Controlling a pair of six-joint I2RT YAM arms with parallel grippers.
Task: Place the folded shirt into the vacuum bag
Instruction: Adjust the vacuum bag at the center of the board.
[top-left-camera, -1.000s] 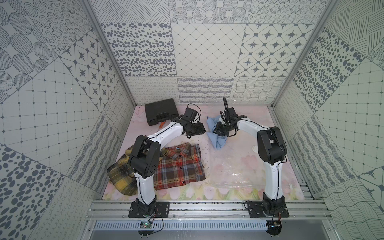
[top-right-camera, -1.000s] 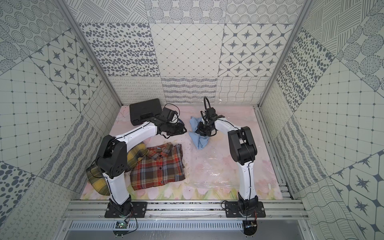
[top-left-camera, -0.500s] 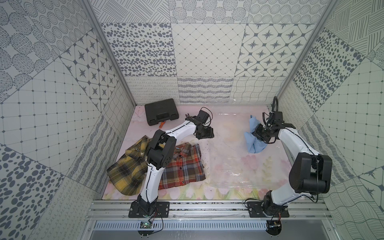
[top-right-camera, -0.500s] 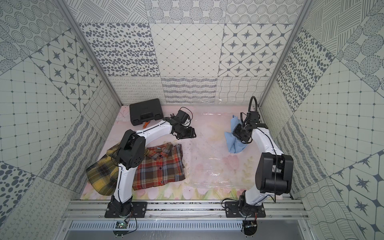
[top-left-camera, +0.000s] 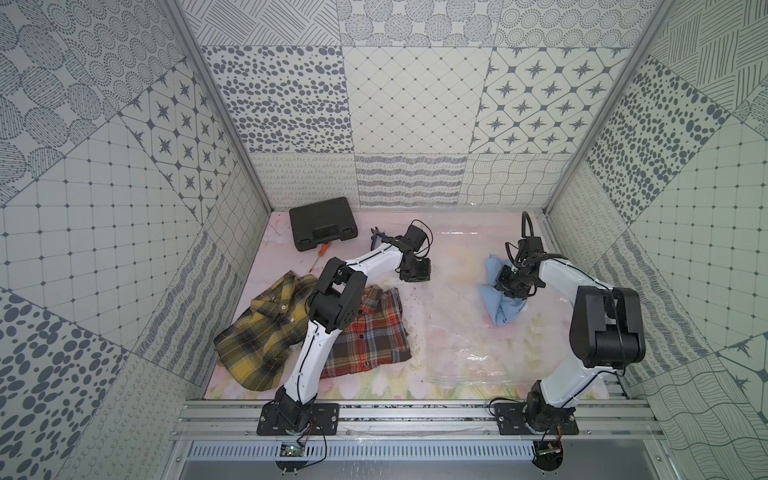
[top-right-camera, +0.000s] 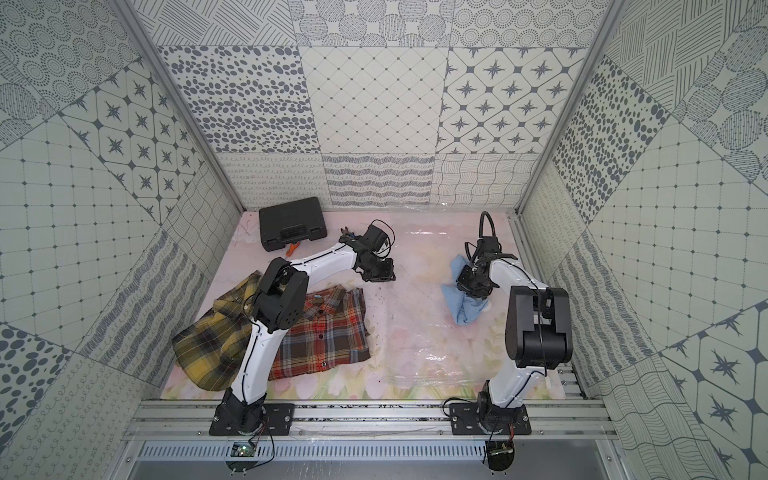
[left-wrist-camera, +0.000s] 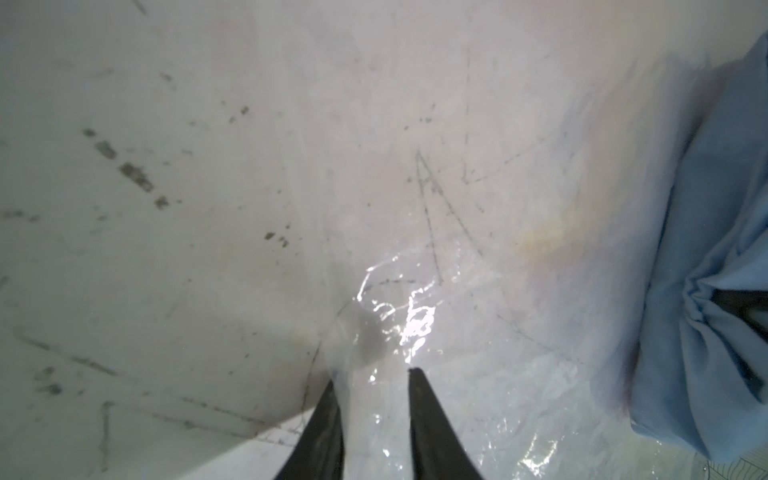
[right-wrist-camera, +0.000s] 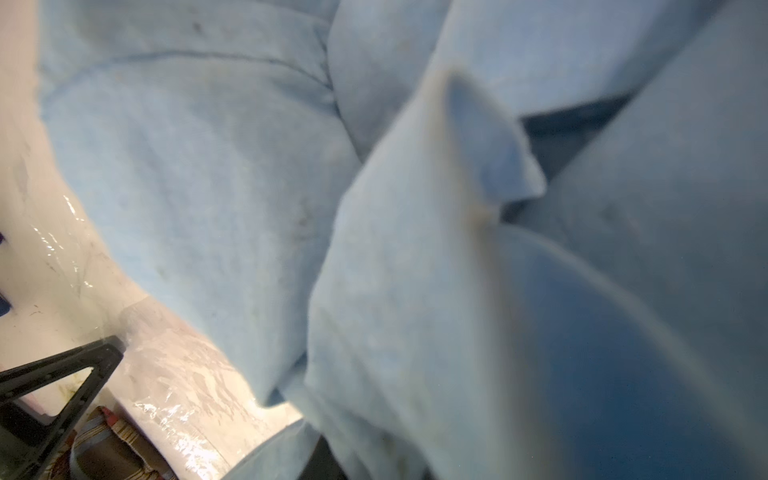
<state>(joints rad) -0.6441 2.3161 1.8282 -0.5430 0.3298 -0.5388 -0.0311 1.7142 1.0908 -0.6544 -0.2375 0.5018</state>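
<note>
Broadly, the floral-printed table (top-left-camera: 374, 386) carries everything, and the vacuum bag (top-left-camera: 469, 357) lies flat across its middle and right half, showing in both top views (top-right-camera: 419, 357) mostly as glossy wrinkles. On the left side two plaid shirts lie spread and overlapping, the yellow plaid shirt (top-left-camera: 262, 332) outermost and the red plaid shirt (top-left-camera: 370, 332) beside it, both partly under the left arm. The blue shirt (top-left-camera: 505, 316) sits bunched at the right, far side of the table, touching the film; whether it is inside the bag or only on it cannot be told. A black case (top-left-camera: 322, 222) stands shut in the far left corner, with an orange-handled screwdriver (top-left-camera: 323, 249) just in front of it. The right gripper (top-left-camera: 513, 286) is down on the blue shirt and clamped into its gathered cloth, which fills the right wrist view (right-wrist-camera: 208, 166). The left gripper (top-left-camera: 415, 272) is low at the bag's left edge; in the left wrist view (left-wrist-camera: 372, 374) its fingers (left-wrist-camera: 424, 415) stand narrowly apart with a raised fold of film (left-wrist-camera: 457, 415) between them, and whether they actually pinch it cannot be told.
</note>
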